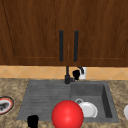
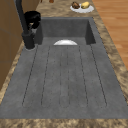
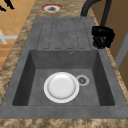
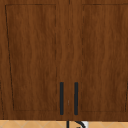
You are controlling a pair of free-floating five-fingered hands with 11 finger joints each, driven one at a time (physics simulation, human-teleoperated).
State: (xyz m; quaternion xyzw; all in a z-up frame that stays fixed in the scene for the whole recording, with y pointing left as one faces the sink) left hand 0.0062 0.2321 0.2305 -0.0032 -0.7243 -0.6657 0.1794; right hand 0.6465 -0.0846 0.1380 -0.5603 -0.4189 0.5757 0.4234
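Front view: the right hand (image 1: 76, 74) hangs just beside the faucet (image 1: 67, 75), at the short lever that sticks out from the faucet's base toward the right. Its fingers look bunched, but whether they close on the lever I cannot tell. The left hand (image 1: 32, 121) floats well away from the faucet, low over the front edge of the sink (image 1: 45, 95). A red ball (image 1: 67, 114) sits in front of the faucet, and a white plate (image 1: 87, 109) lies in the basin to the faucet's right. A patterned plate (image 1: 5, 105) rests on the counter far to the faucet's left.

Left side view: a hand (image 2: 32, 19) is up against the faucet (image 2: 26, 30), just behind its post, fingers curled toward it. The white plate (image 2: 65, 42) peeks over the basin edge beyond the faucet. A dish of food (image 2: 81, 6) stands on the counter far past it.

Right side view: the hand (image 3: 102, 37) is beside the faucet (image 3: 87, 7), close to the wall side, fingers bent. The white plate (image 3: 61, 87) lies flat in the basin, nearer the camera than the faucet, next to the drain (image 3: 82, 80).

Upper view: cabinet doors (image 4: 37, 57) with two dark handles (image 4: 61, 98) rise above the faucet.

The lever should be stiff, smooth metal that turns on a pivot; it is best taken near its free tip.
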